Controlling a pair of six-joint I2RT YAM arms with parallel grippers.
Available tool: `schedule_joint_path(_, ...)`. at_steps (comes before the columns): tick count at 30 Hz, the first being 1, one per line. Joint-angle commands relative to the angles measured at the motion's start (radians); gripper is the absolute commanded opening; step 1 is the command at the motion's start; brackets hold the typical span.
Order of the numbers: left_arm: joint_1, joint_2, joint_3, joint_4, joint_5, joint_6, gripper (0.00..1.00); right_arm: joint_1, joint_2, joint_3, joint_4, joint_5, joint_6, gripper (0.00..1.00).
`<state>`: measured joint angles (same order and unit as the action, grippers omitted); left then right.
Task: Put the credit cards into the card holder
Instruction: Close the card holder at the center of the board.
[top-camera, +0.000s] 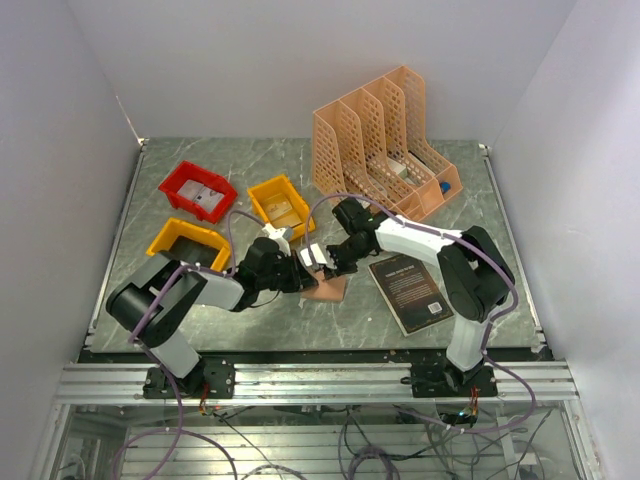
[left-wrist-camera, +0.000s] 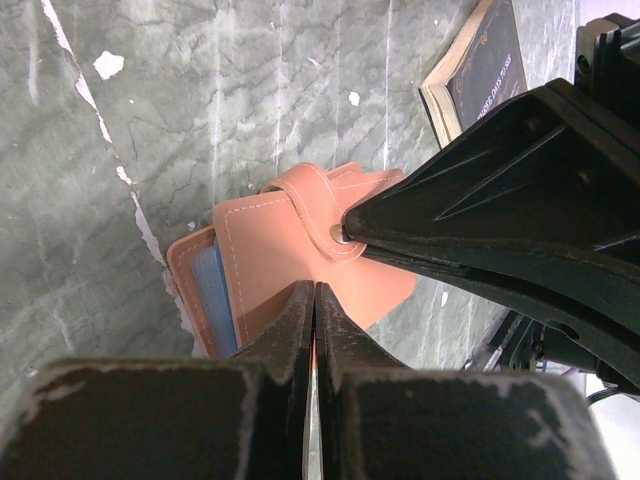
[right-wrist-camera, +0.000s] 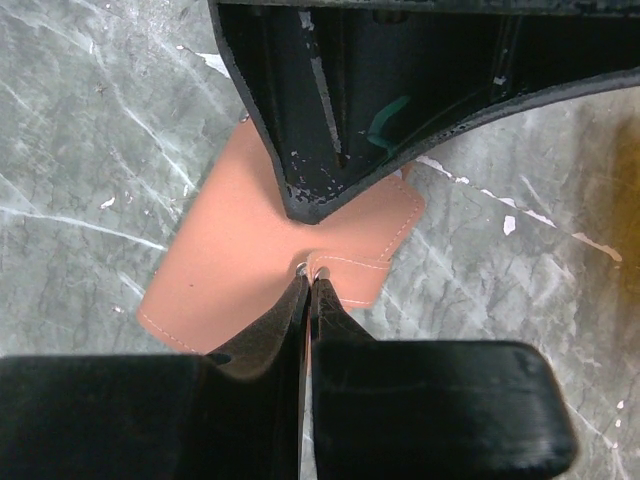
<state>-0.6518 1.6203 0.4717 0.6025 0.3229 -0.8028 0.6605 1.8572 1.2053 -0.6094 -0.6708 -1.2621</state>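
Card holder (top-camera: 327, 289): in the top view partly covered by left gripper (left-wrist-camera: 315, 290) and right gripper (right-wrist-camera: 310, 275). Black book (left-wrist-camera: 482, 68): cut off at left wrist view's top edge. Red bin (top-camera: 183, 177) contents: too small to identify.

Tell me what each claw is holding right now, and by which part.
Both are shut on the salmon card holder: the right claw pinches its snap tab, and the left claw seems to pinch an edge just beside it. Neither holds a card.

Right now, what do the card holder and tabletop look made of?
Card holder: leather or imitation, matte salmon, pale edge stitching, metal snap. Tabletop: dark green marble look, white veins; stone or printed laminate, can't tell.
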Motion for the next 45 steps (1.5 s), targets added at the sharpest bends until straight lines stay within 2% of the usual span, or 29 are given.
schedule_joint_path(1, -0.008, 0.038, -0.018, 0.024, 0.008, 0.006, 0.07, 0.009, -0.027, -0.032, -0.03, 0.013, -0.02, 0.0)
schedule_joint_path(10, -0.006, 0.106, -0.03, 0.048, -0.007, -0.002, 0.07, 0.016, -0.05, -0.076, -0.053, 0.015, -0.073, 0.0)
schedule_joint_path(28, -0.007, 0.094, -0.034, 0.024, -0.016, 0.005, 0.07, 0.112, -0.077, -0.285, 0.024, 0.224, -0.114, 0.0)
schedule_joint_path(37, -0.006, 0.092, -0.035, 0.019, -0.018, 0.005, 0.07, 0.125, -0.091, -0.297, -0.02, 0.172, -0.136, 0.0)
schedule_joint_path(45, -0.006, 0.085, -0.037, 0.015, -0.019, 0.007, 0.07, 0.143, -0.101, -0.32, -0.037, 0.209, -0.155, 0.0)
